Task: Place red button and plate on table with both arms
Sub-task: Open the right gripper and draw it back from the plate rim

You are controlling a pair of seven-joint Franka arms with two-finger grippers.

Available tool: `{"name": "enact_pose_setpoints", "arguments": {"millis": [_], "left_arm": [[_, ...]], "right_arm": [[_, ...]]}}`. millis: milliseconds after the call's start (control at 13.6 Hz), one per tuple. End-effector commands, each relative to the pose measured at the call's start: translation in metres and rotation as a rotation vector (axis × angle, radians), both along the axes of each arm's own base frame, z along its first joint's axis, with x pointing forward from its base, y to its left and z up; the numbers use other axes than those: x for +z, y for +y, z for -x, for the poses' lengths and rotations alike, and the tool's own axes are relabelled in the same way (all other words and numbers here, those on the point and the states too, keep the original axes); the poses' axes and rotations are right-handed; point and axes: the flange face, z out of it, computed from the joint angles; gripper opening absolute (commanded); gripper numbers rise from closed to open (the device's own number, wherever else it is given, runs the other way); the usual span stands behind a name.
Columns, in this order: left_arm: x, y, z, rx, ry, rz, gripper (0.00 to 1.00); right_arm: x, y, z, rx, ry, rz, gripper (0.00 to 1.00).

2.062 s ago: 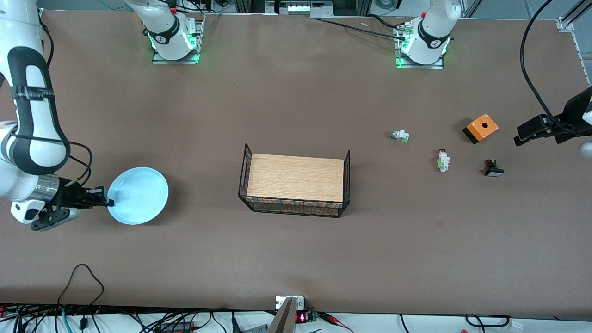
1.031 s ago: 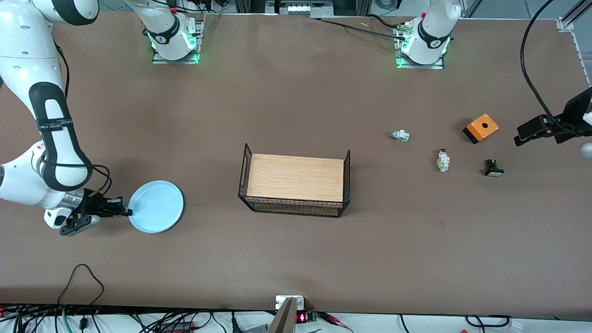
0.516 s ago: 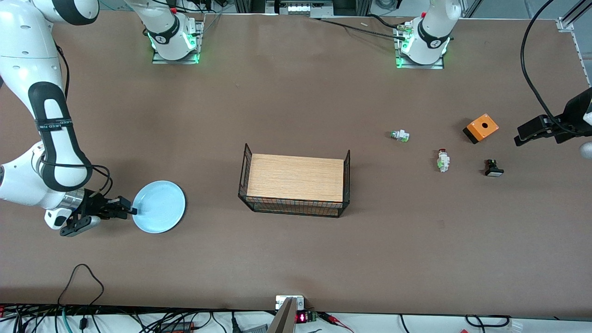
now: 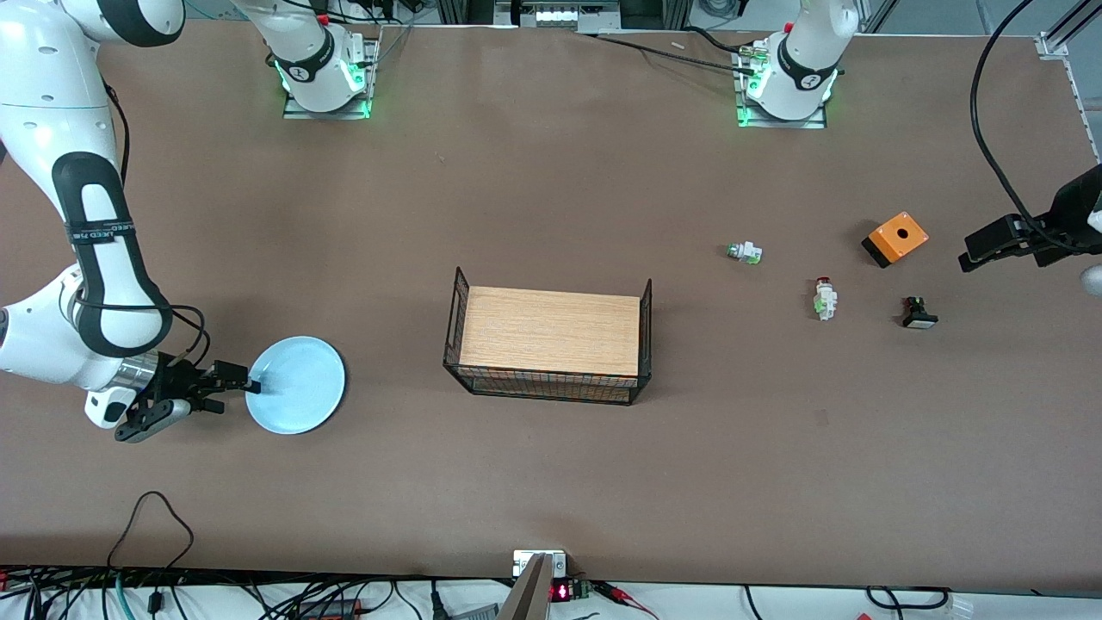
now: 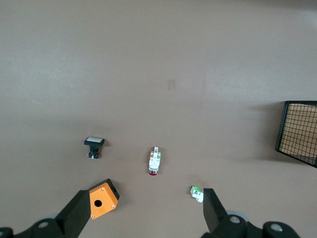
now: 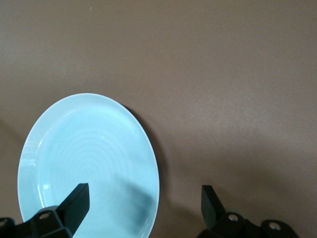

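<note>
Light-blue plate (image 4: 298, 385), one, lies flat on the desk (image 4: 551, 482) at my right arm's end; my right gripper (image 4: 244, 386), low and pointing mostly down, spreads its fingers (image 6: 74, 206) about its rim. One red button (image 4: 826, 300) rests among three buttons near my waiting left gripper (image 5: 143, 218), fingers (image 5: 79, 213) spread.

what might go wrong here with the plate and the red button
The right hand is open with one finger over the plate's rim, so drawing back low may drag or tip the plate. The red button is tiny and lies between the green-capped switch and the black switch, so the open left hand may take the wrong piece or knock the orange box.
</note>
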Motion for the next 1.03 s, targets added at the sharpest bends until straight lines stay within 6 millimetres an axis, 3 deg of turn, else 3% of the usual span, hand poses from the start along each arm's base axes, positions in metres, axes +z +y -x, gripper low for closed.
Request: {"name": "enact_pose_setpoints", "arguments": {"millis": [0,74,295,516,663,957], "left_arm": [[0.002,0.002,0.004,-0.017,0.003,0.016,1.00],[0.002,0.002,0.004,-0.017,0.003,0.016,1.00],[0.003,0.001,0.004,-0.017,0.001,0.016,1.00],[0.002,0.001,0.004,-0.017,0.003,0.018,1.00],[0.002,0.002,0.004,-0.016,0.001,0.018,1.00],[0.004,0.003,0.002,-0.014,-0.014,0.015,1.00]], "right_arm": [[0.031,0.026,-0.015,0.046,-0.062,-0.004,1.00],[0.058,0.044,-0.023,0.063,-0.091,0.018,1.00],[0.106,0.059,-0.024,0.023,-0.055,0.139,1.00],[0.157,0.080,-0.008,-0.067,0.084,0.167,1.00],[0.217,0.095,-0.001,-0.106,0.112,0.257,1.00],[0.302,0.125,0.037,-0.351,0.293,0.355,1.00]]}}
